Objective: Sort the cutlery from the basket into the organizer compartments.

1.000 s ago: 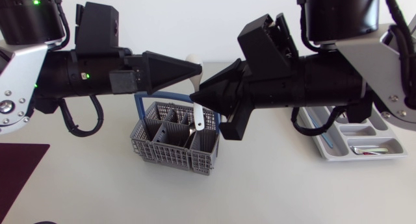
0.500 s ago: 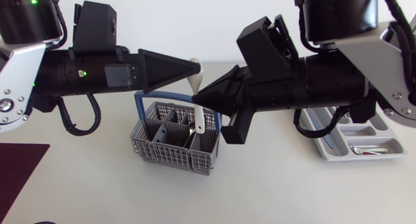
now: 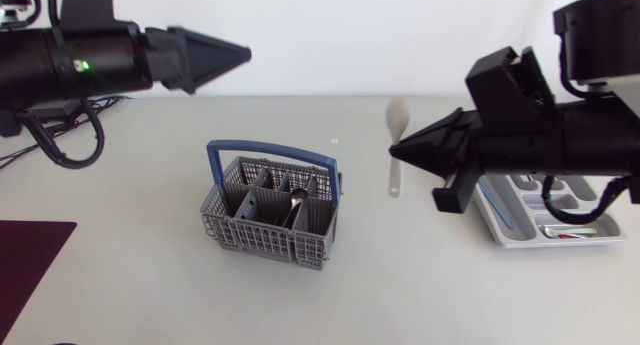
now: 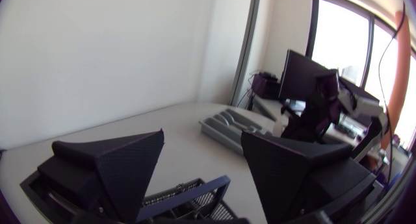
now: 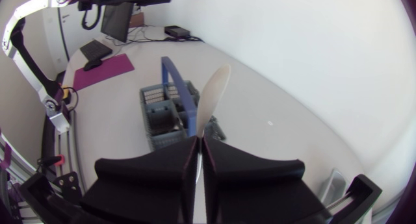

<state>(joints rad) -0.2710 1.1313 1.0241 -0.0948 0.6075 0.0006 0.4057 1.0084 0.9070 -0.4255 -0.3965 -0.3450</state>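
A white spoon (image 3: 397, 135) hangs upright in the air, bowl up, with my right gripper (image 3: 396, 151) shut on its handle, between the basket and the organizer. In the right wrist view the spoon (image 5: 211, 97) rises from between the closed fingers of the right gripper (image 5: 198, 143). The grey cutlery basket (image 3: 268, 217) with a blue handle holds at least one metal piece (image 3: 297, 198). The grey organizer (image 3: 552, 213) lies at the right, partly under my right arm. My left gripper (image 3: 243, 53) is high at the back left, open and empty (image 4: 201, 175).
A dark maroon mat (image 3: 30, 255) lies at the table's front left edge. Bare tabletop stretches between the basket (image 5: 170, 113) and the organizer (image 4: 231, 123). The basket's blue handle (image 4: 195, 191) shows below my left fingers.
My left gripper opened, let go of the white spoon and drew back to the left. My right gripper closed on the spoon and carried it right, away from above the basket.
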